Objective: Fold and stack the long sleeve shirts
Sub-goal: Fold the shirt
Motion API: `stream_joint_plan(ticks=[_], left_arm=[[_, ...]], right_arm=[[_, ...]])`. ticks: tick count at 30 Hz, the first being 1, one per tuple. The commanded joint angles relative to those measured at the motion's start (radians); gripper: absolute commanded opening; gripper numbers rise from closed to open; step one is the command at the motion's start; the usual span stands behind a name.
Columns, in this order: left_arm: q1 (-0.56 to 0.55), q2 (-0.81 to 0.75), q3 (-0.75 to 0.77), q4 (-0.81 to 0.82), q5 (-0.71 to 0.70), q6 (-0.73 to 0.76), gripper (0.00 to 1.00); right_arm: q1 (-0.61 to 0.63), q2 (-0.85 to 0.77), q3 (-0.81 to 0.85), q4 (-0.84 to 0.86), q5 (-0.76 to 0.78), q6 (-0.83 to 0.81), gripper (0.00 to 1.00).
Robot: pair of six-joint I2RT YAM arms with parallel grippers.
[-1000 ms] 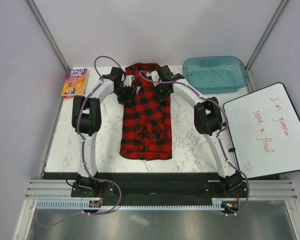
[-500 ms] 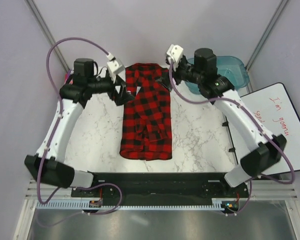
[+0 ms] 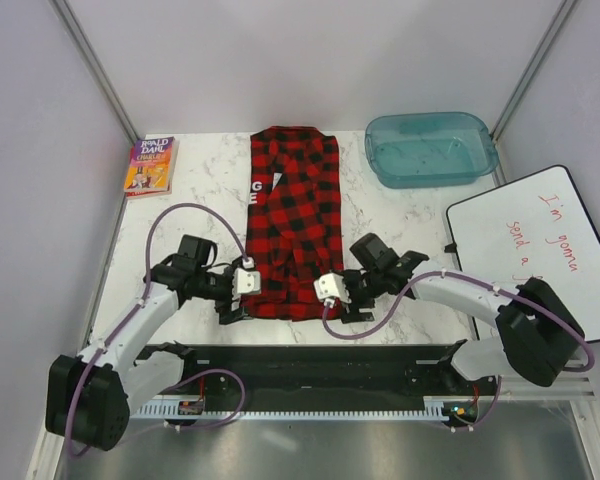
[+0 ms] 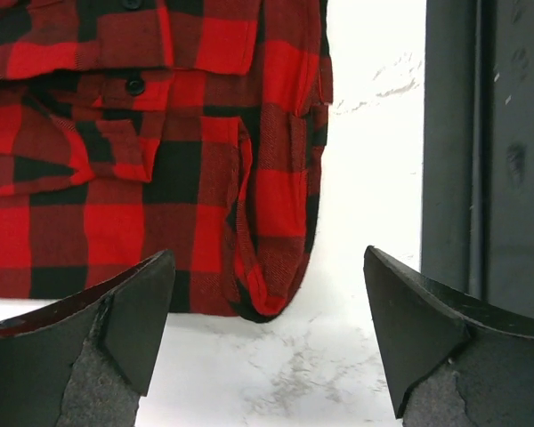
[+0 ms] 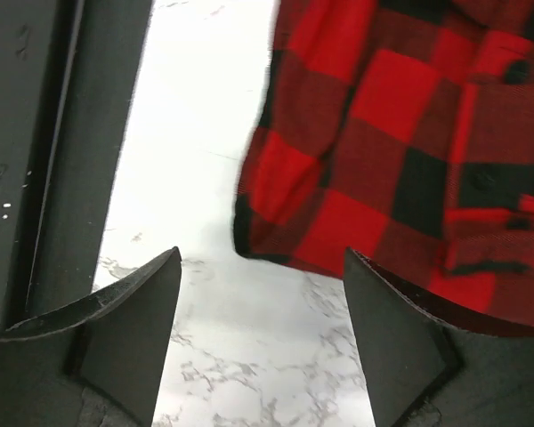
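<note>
Swung back to the one shirt (near corners), left end effector and right end effector both spread.

Parted jaws frame a corner of the shirt on the table.

Lab test cell, with panel walls and whiteboard.

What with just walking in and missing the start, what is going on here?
Two robot arms are folding a red-and-black plaid shirt, lying as a long strip on the marble table. The left tool and right tool sit open at its near corners, gripping nothing yet.
</note>
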Motion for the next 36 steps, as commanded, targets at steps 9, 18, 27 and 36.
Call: stream_joint_plan(ticks=[9,18,27,36], left_arm=[[-0.121,0.061,-0.148,0.224,-0.161,0.263,0.9],[-0.173,0.157,-0.147,0.281,-0.227,0.263,0.8],[-0.175,0.243,-0.142,0.33,-0.292,0.247,0.36],[-0.19,0.106,-0.085,0.087,-0.158,0.256,0.02]], right_arm=[[0.126,0.039,-0.109,0.24,0.113,-0.086,0.74],[0.163,0.082,-0.084,0.233,0.226,-0.047,0.75],[0.198,0.191,-0.047,0.234,0.347,0.04,0.3],[0.238,0.101,-0.061,0.21,0.368,0.129,0.0]])
